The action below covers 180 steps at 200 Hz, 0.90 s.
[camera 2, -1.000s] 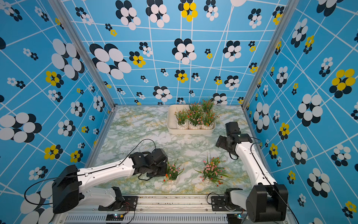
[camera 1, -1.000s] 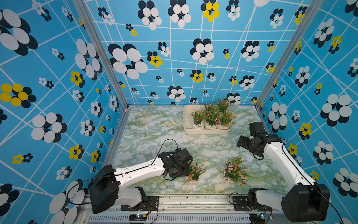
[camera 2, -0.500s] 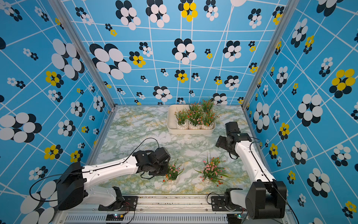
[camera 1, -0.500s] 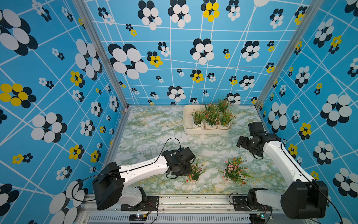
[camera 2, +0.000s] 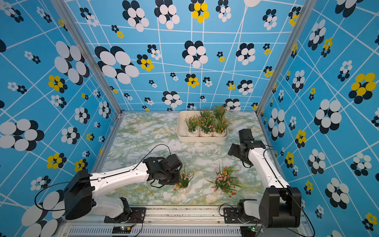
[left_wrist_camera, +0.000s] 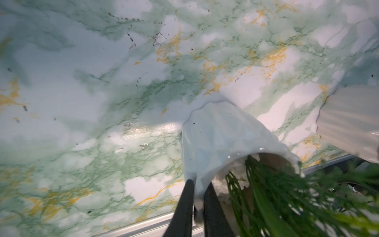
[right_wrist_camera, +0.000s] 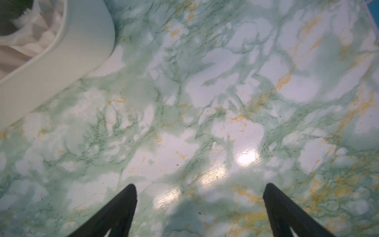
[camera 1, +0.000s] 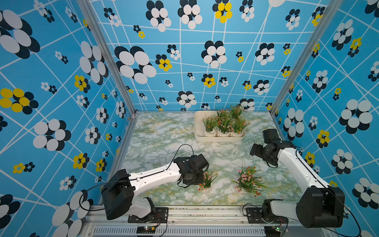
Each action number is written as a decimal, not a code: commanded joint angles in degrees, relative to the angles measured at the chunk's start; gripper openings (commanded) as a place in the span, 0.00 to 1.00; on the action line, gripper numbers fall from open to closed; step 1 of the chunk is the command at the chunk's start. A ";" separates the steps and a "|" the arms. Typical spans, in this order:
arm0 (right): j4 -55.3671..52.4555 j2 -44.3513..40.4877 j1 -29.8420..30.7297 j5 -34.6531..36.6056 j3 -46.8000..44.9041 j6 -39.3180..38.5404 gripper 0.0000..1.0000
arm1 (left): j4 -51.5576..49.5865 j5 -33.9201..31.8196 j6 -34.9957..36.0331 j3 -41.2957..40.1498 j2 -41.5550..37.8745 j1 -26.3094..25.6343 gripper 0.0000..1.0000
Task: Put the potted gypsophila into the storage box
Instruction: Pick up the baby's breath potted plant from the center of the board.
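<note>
A potted gypsophila (camera 1: 207, 179) with pink blossoms stands near the table's front edge. My left gripper (left_wrist_camera: 200, 185) is shut on its white pot (left_wrist_camera: 221, 139), with one finger outside the rim and one inside. More potted gypsophila (camera 1: 249, 180) stand to its right; a ribbed pot (left_wrist_camera: 348, 123) of these shows in the left wrist view. The cream storage box (camera 1: 219, 140) sits at the back right and holds several potted plants (camera 2: 206, 123). My right gripper (right_wrist_camera: 202, 186) hangs open over bare table beside the box's corner (right_wrist_camera: 61, 57).
The marble-patterned table (camera 1: 164, 139) is walled in by blue flowered panels on three sides. A metal rail (camera 1: 184, 209) with both arm bases runs along the front edge. The left arm's cable (camera 1: 184, 146) loops above its wrist.
My left gripper's jaws have closed onto the pot's rim, and the left arm has swung slightly closer to the plant. The right arm has sunk slightly.
</note>
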 commanded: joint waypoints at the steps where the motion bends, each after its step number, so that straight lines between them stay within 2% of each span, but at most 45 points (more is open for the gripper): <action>1: 0.79 0.45 -0.57 -0.94 -0.93 -0.82 0.99 | -1.47 -0.26 1.17 2.31 0.88 0.03 0.06; 19: 0.88 0.61 -0.83 -1.21 -1.03 -0.98 0.99 | -1.84 -0.25 1.34 3.04 1.21 0.25 0.00; 52: 0.77 0.80 -1.57 -1.60 -0.45 -1.59 0.99 | -2.83 0.65 2.45 4.98 1.22 1.70 0.00; 79: 0.87 1.23 -2.28 -2.30 0.14 -1.89 0.99 | -2.88 2.76 4.34 6.23 0.02 5.69 0.00; 99: 1.17 1.83 -2.56 -2.55 0.28 -2.10 0.99 | -3.51 4.72 7.57 9.08 -0.11 10.72 0.00; 131: 1.88 3.54 -2.60 -3.75 0.41 -1.99 0.99 | -7.36 6.80 15.83 19.65 3.38 19.87 0.00; 180: 1.43 5.56 -2.64 -5.78 2.62 -2.19 0.99 | -13.60 8.28 24.21 41.54 16.34 29.77 0.00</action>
